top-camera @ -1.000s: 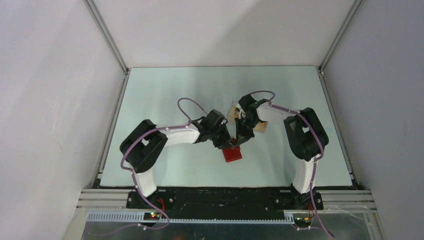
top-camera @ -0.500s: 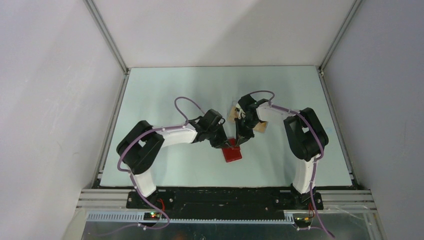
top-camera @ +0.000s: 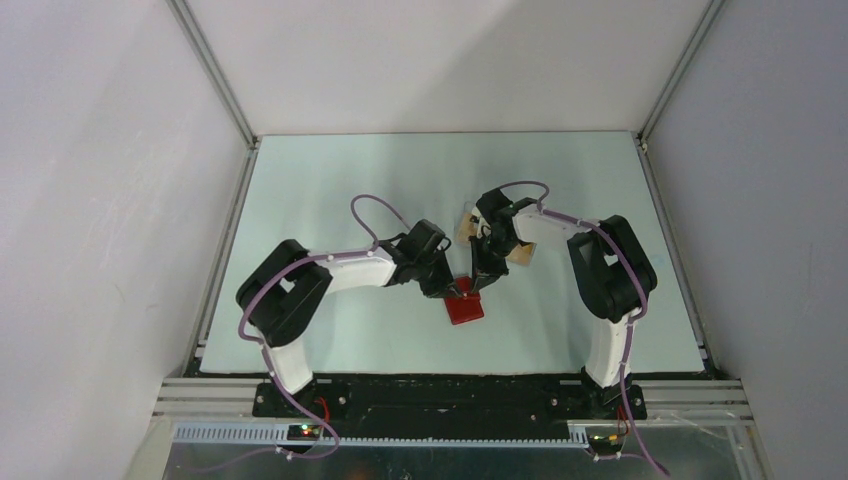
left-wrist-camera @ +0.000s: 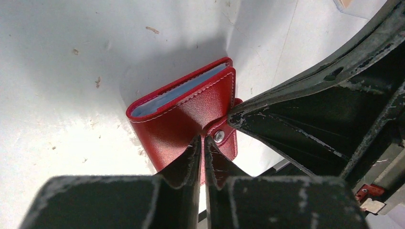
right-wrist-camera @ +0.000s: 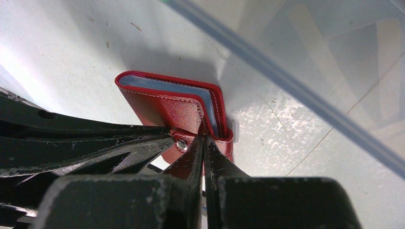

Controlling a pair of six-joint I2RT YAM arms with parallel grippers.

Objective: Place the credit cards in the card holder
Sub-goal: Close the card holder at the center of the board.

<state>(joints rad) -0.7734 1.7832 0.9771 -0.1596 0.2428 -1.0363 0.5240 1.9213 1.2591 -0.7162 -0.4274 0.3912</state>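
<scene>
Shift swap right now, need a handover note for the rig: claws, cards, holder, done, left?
Left claw: shut to a slit, tips at the snap tab of the card holder; real grip unclear.
Right claw: shut, tips at the same tab from the other side.
Holder: on the table between the arms, folded closed, tab apparently snapped.
Credit cards: on the table beyond the right arm, partly hidden by it.
Done: none visibly loaded.
To do: open the holder, insert the cards.
</scene>
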